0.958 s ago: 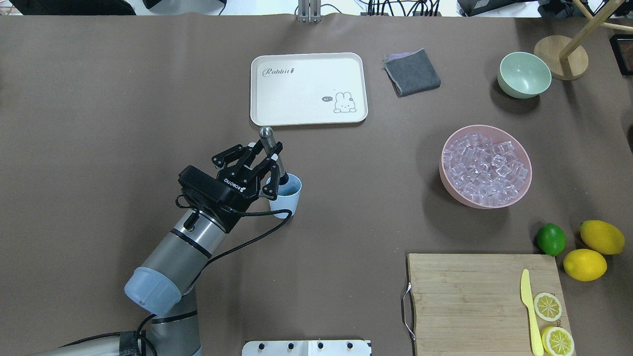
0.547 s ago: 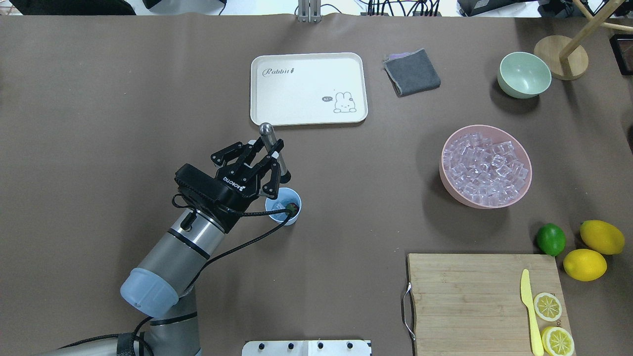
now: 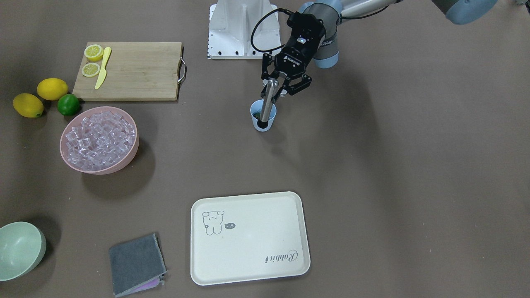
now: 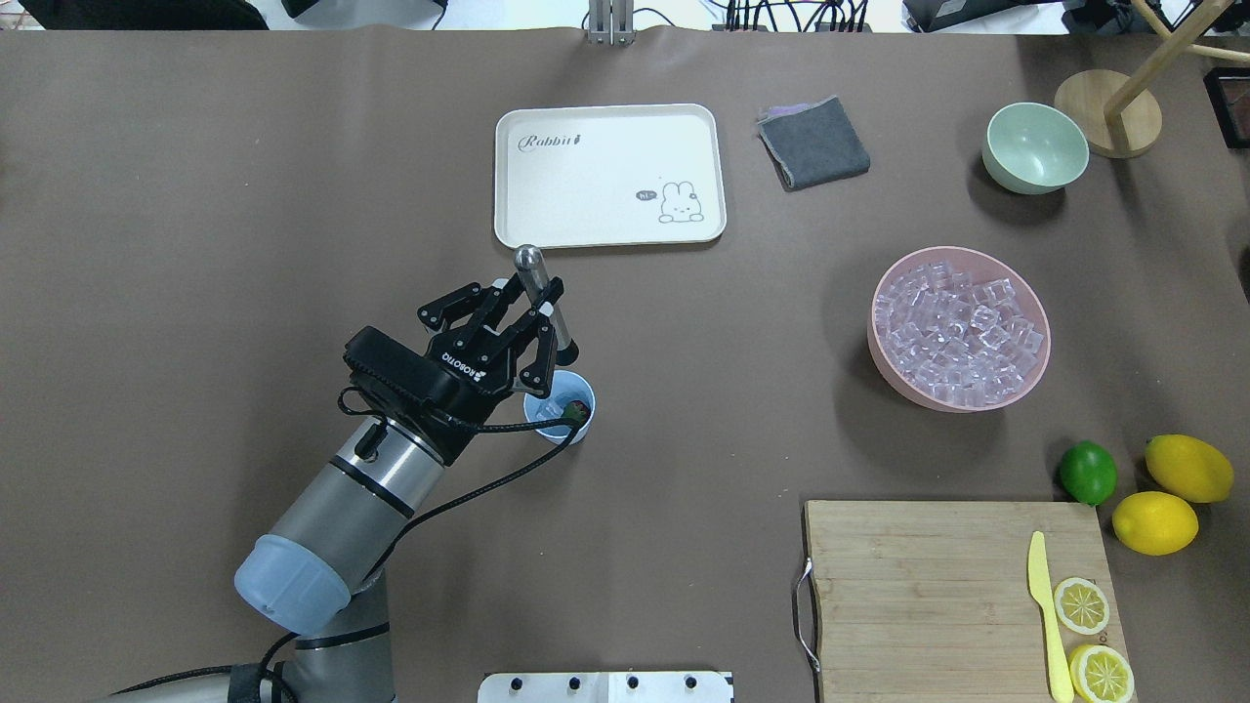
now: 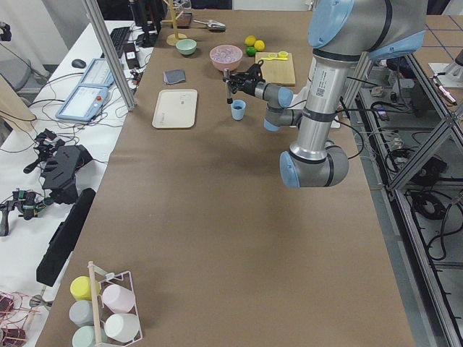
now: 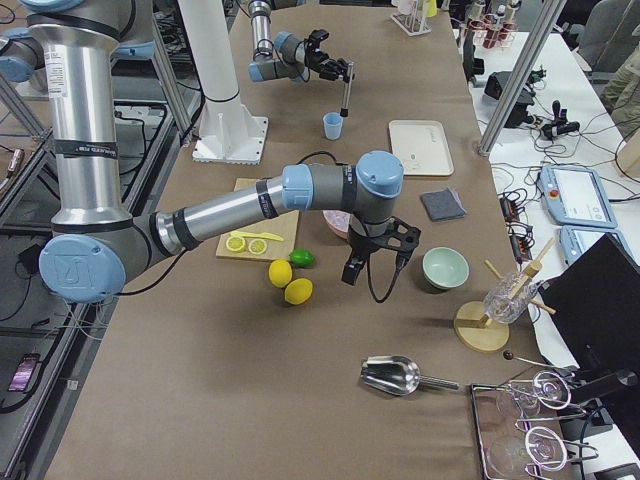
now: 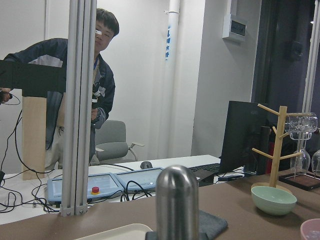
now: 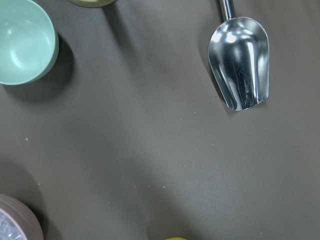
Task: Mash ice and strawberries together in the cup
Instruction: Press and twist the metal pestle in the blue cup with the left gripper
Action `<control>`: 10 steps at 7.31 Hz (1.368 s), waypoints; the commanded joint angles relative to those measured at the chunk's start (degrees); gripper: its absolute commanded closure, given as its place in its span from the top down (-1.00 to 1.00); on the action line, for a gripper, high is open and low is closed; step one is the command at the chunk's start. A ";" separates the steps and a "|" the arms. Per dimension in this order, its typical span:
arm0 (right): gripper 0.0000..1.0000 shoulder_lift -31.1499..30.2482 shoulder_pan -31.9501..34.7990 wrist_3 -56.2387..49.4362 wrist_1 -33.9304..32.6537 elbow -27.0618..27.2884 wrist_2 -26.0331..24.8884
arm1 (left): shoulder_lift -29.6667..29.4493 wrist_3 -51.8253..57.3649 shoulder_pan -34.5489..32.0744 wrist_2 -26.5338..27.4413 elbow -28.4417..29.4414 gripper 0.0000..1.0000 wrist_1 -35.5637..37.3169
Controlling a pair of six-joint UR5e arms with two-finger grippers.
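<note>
Overhead exterior shows strawberry in cup, elsewhere unclear; left end effector grips muddler

**Cup:** small light-blue plastic tumbler, tapered and without a handle, standing upright on the table below the fingers of the left gripper, just to their robot-ward side. **Strawberry:** one small red strawberry with a green leafy top, lying inside the tumbler against the wall away from the fingers. **Ice:** small clear glassy cubes with a faint pink tint, heaped in a round pink bowl, well apart from the fingers on their right.
</note>
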 commanded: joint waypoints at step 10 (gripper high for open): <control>1.00 0.50 0.00 0.00 0.03 -0.35 -0.02 | -0.01 0.16 2.78 0.46 2.39 -1.00 0.09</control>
